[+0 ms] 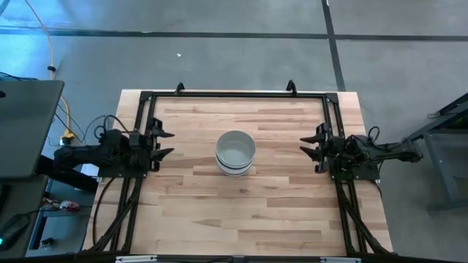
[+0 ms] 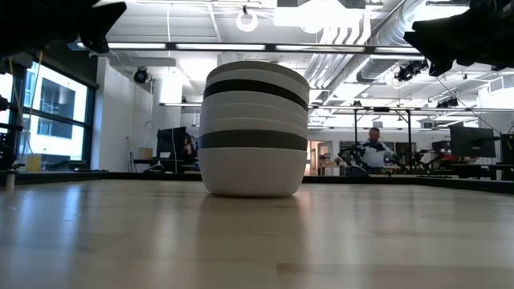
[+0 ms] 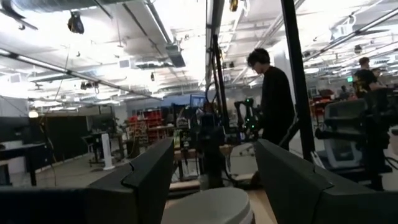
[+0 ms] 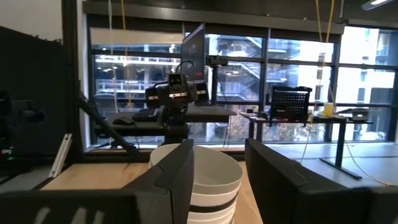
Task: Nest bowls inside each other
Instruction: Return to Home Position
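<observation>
1. The stack of bowls (image 1: 235,152) stands in the middle of the tabletop (image 1: 256,212), all the bowls nested into one upright pile.
2. The left gripper (image 1: 167,143) hangs to the stack's left, well apart from it. Its two fingers point toward the bowls, partly open with nothing between them.
3. The right gripper (image 1: 306,145) hangs on the opposite side, also well apart. Its fingers face the stack, are likewise parted and hold nothing.
4. The stack lies between the two grippers, roughly level with both. The left wrist view shows it centred in the gap between that arm's own dark fingers (image 4: 180,168); the right wrist view shows it left of centre, partly behind the left finger.
5. From table height the pile reads as smooth round rims in bands. A white bowl sits at the bottom, then a dark grey band, white rims, a black band and a pale grey top bowl (image 2: 255,74).
6. The bowls are matte and plain, with curved walls; the top bowl's inside is bare.
7. The tabletop is pale wood laid in long planks, edged by a black metal frame (image 1: 234,94).
8. A person (image 3: 273,93) in dark clothing stands in the room beyond.
</observation>
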